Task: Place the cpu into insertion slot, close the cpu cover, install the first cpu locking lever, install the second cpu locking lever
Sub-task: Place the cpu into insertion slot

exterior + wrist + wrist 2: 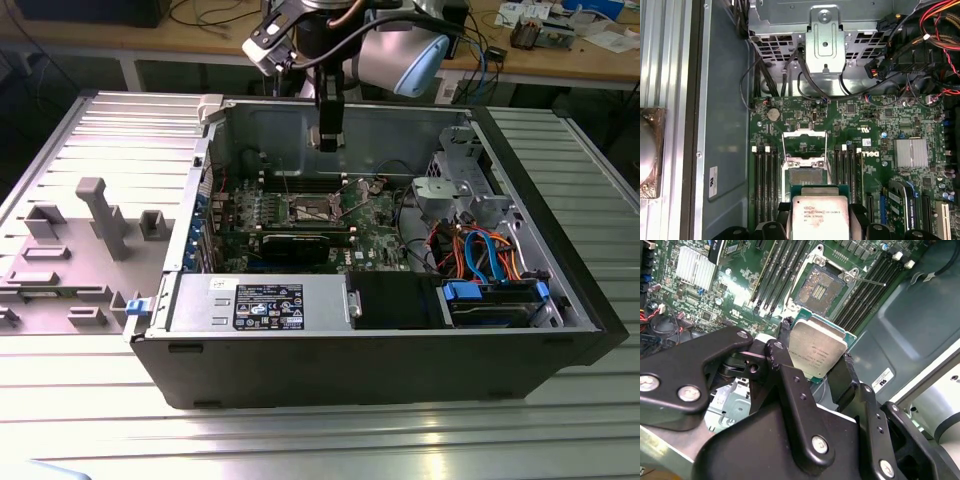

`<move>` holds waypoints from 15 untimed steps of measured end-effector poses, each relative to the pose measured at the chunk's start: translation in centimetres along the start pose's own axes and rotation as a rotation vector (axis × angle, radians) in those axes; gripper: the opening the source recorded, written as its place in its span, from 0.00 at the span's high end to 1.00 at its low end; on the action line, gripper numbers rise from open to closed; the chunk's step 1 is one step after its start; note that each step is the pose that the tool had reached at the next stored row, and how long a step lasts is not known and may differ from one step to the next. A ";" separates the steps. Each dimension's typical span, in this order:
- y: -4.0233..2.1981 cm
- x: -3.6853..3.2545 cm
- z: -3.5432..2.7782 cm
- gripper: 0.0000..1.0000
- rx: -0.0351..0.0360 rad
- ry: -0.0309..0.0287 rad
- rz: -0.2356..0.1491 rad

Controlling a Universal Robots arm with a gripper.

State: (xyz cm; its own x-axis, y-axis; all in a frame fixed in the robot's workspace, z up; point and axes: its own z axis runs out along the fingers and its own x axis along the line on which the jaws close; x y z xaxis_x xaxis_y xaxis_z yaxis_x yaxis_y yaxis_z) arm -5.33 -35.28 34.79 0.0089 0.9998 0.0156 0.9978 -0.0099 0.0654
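My gripper is shut on the cpu, a flat square chip with a silvery-grey top and a green edge, held by two opposite sides between the black fingers. In the exterior view the gripper hangs inside the open computer case, above the motherboard. The insertion slot is a dark square socket with a metal rim, bare, just beyond the held cpu. It also shows in the second wrist view as the insertion slot. The cpu cover stands swung open on the socket's far side, thin wire levers beside it.
Long black memory slots flank the socket on both sides. A metal drive cage with orange and blue cables fills the case on the exterior view's right. The power supply lies along the front. A grey tray with raised holders lies outside the case.
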 end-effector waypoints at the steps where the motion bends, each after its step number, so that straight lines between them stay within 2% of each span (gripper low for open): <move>1: 0.00 0.00 0.04 0.45 0.0013 0.0000 0.000; 6: -0.02 -0.01 0.24 0.45 0.0066 -0.0001 0.000; 15: -0.03 -0.01 0.44 0.45 0.0084 0.0000 0.000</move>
State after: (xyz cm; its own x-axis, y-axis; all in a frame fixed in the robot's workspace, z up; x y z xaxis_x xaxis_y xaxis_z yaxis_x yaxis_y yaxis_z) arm -5.33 -35.29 34.35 0.0090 0.9998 0.0156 0.9983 -0.0099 0.0571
